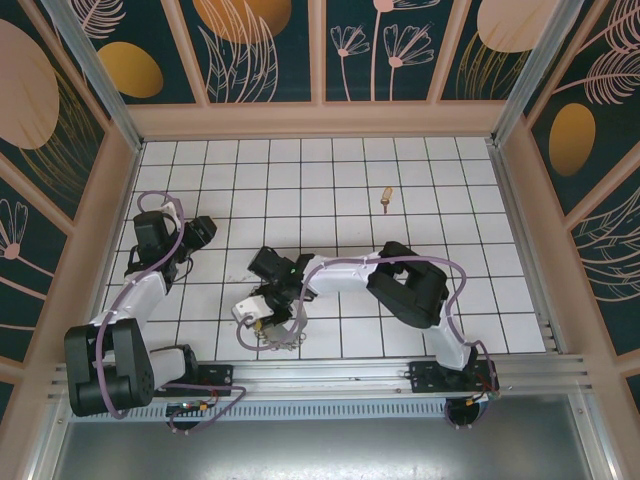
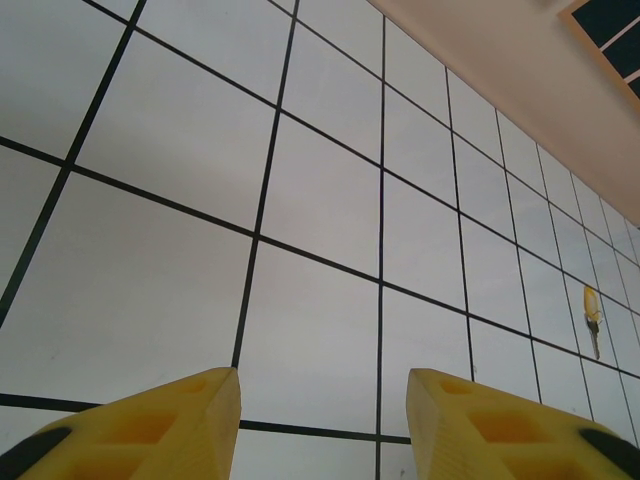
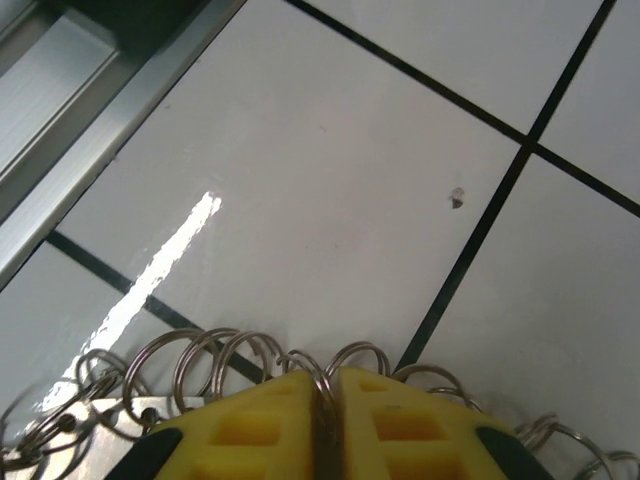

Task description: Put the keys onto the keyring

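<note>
The right pincer [image 3: 327, 388] is clamped shut on a wire loop of the keyring [image 3: 240, 345], which lies on the white tiled worktop [image 1: 330, 170] near the arm bases. The brass key [image 1: 386, 196] lies well apart, farther back and rightward, its long axis running roughly near-to-far. The left pincer [image 2: 320, 420] stands open and empty, with the key ahead to its right.

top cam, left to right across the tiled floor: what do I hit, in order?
In order: left hand, open over bare tile → keyring, down by the near edge → brass key, lying alone further back.
</note>
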